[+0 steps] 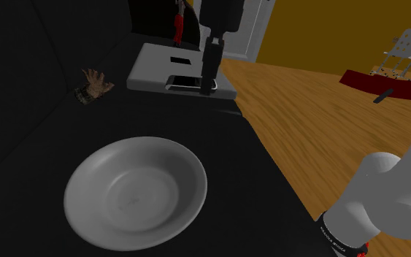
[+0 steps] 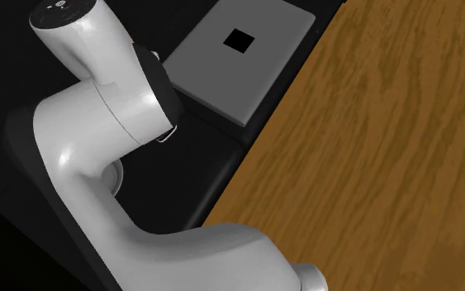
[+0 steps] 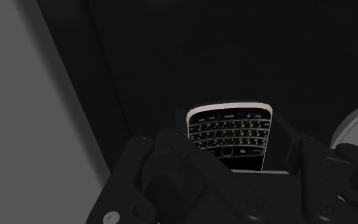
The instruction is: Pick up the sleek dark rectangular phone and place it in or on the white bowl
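- Phone (image 3: pixel 229 141): dark keypad handset with a pale metallic rim, held keypad-up directly beneath the pincer, in the air above the dark surface (image 1: pixel 43 146).
- Pincer (image 3: pixel 232 124): all black and pointing down, closed across the phone's narrow width. One of its fingers (image 3: pixel 289 140) bears on each long side, and the wrist view shows no gap at either edge.
- Handling (judgement): the body is probably rigid, thin and light. The smooth rim and glossy face are probably slippery, so moderate squeeze on the two long sides suits it best.
- Hold point (judgement): mid-length gives the best balance. In the shoulder view the pincer (image 1: pixel 209 82) appears to stand toward one end of the phone (image 1: pixel 185 83), so the free end may droop or pivot when carried.
- Fragility (judgement): the face could scratch or crack, so the phone should be lowered into the bowl, not dropped.
- Grey flat box (image 1: pixel 160 66): just beside the pincer, on the side away from the stand. A strip of dark surface separates it from the phone in the wrist view.
- White bowl (image 1: pixel 134 191): wide and shallow, well apart from the pincer, on the side toward the stand.
- Brown hand-shaped object (image 1: pixel 94 84): apart from the pincer, off to one side of the box and away from the phone-to-bowl line.
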`<state>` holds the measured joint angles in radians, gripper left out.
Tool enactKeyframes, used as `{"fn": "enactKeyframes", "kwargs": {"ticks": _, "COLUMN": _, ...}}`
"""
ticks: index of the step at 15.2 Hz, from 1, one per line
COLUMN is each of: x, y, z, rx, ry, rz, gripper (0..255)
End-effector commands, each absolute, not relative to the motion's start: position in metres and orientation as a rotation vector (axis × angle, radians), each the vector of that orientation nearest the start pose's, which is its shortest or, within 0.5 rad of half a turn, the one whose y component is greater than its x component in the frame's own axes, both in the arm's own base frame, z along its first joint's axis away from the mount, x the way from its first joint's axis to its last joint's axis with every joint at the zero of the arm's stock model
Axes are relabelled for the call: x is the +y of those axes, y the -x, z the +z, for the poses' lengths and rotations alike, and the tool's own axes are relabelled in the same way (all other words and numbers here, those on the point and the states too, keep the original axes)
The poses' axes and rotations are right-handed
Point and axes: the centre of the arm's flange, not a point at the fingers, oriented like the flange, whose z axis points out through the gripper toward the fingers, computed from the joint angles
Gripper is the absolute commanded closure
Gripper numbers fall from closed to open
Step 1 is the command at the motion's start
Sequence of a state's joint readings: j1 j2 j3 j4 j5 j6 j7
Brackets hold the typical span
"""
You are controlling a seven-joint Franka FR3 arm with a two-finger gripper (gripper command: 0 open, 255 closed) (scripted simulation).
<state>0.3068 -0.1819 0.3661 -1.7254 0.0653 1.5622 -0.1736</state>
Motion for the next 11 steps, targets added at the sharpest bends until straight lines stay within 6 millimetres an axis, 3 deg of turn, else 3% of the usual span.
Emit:
{"fn": "enactKeyframes", "kwargs": {"ticks": 1, "x": 0.330, "y": -0.374, "z": 0.651, "rx": -1.283, "ry": 2.865, "rz": -0.010, "gripper": 255}}
{"fn": "enactKeyframes", "kwargs": {"ticks": 5, "x": 0.330, "y": -0.374, "z": 0.672, "rx": -1.283, "ry": 2.865, "rz": -0.010, "gripper": 255}}
{"fn": "enactKeyframes", "kwargs": {"ticks": 11, "x": 0.389, "y": -0.322, "z": 0.674, "rx": -1.283, "ry": 2.865, "rz": -0.010, "gripper": 255}}
